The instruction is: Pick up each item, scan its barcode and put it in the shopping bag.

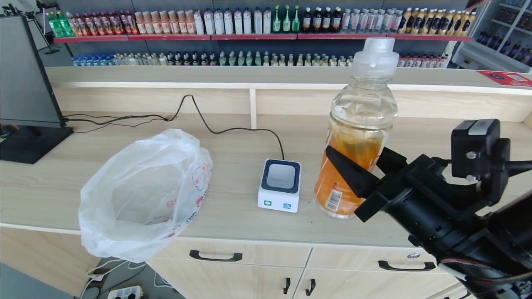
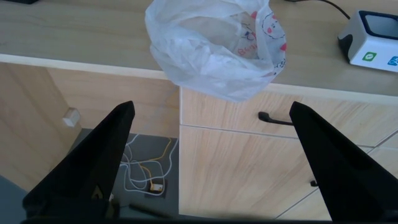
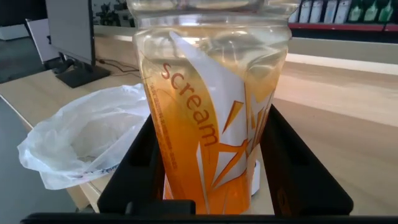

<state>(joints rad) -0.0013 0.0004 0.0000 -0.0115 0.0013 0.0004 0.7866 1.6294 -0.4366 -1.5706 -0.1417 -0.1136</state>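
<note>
Shopping bag (image 1: 141, 195) left of scanner (image 1: 279, 185), both on counter (image 1: 232, 166) — bottle (image 1: 357, 137) right of scanner

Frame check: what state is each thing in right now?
bottle: capped, upright, clamped.
right gripper: shut on the bottle.
left gripper: jaws open, empty.
shopping bag: mouth open, nothing visible inside.
scanner: cable attached, window facing up.

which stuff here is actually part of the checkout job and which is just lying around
For the job: orange drink bottle, held in the right hand; scanner; shopping bag.
Just lying about: monitor; stocked shelves; power strip on the floor.
</note>
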